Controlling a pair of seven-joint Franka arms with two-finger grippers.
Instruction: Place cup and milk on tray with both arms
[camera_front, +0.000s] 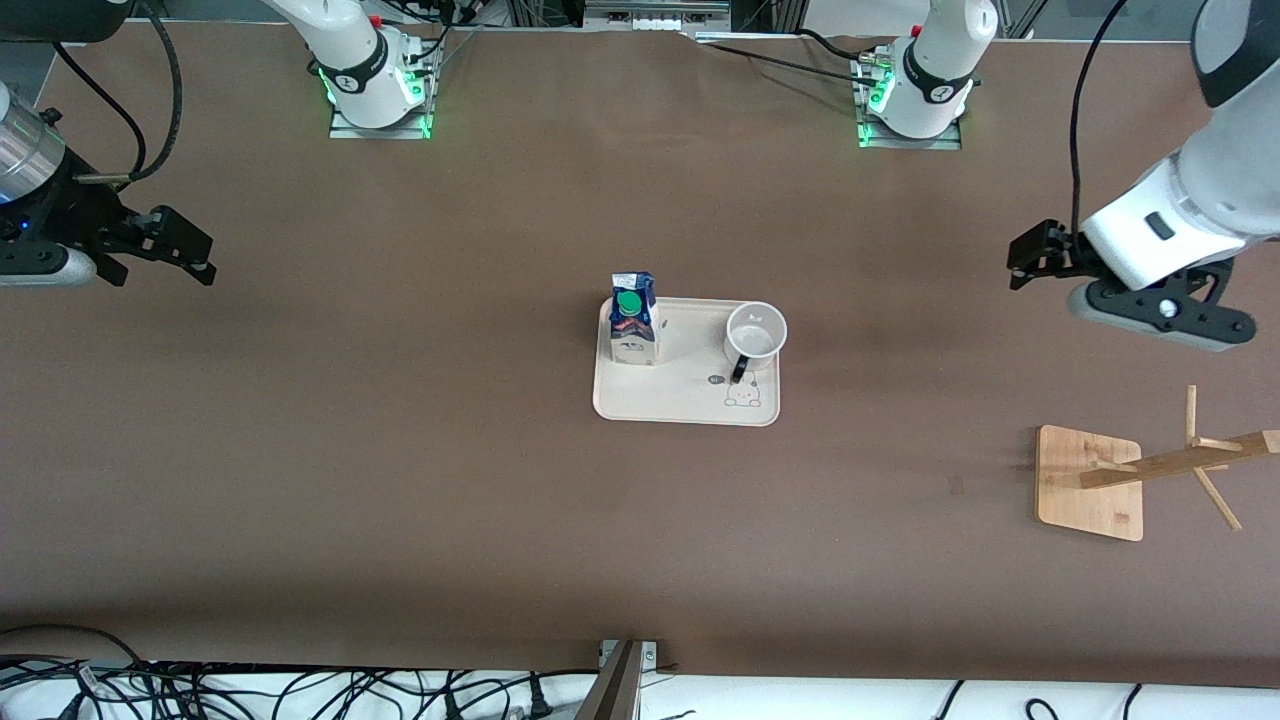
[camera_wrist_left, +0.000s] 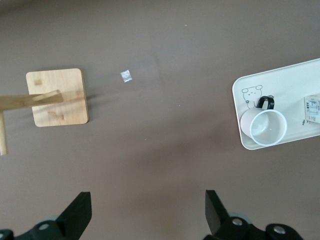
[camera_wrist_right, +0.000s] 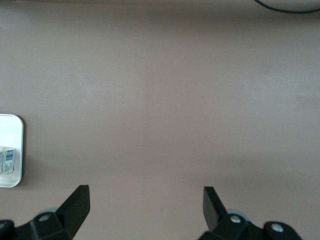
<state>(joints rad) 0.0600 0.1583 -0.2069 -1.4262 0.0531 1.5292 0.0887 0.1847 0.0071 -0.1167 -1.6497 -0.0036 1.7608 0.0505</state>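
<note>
While both grippers, left (camera_front: 1030, 262) and right (camera_front: 175, 250), hang wide open & empty over bare table, cup (camera_front: 755, 335) at 3 o'clock and milk (camera_front: 634, 318) at 9 stand on tray (camera_front: 680, 405): light, rigid, prob grab carton's sides, cup's rim.

A broad desk (camera_front: 400, 450) with a plain matte brown top fills nearly the whole scene, evenly lit from above, with soft shadows toward its edges. Toward the left arm's end stands a wooden rack (camera_front: 1150, 478): a square pale bamboo base (camera_front: 1075, 475) with rounded corners and a slanted post with thin pegs. A tiny scrap of silvery foil (camera_wrist_left: 126, 76) lies on the brown surface near that base. Along the desk edge nearest the front camera runs a white strip strewn with tangled black cables (camera_front: 250, 690), and a small metal bracket (camera_front: 628, 660) sits at its middle
</note>
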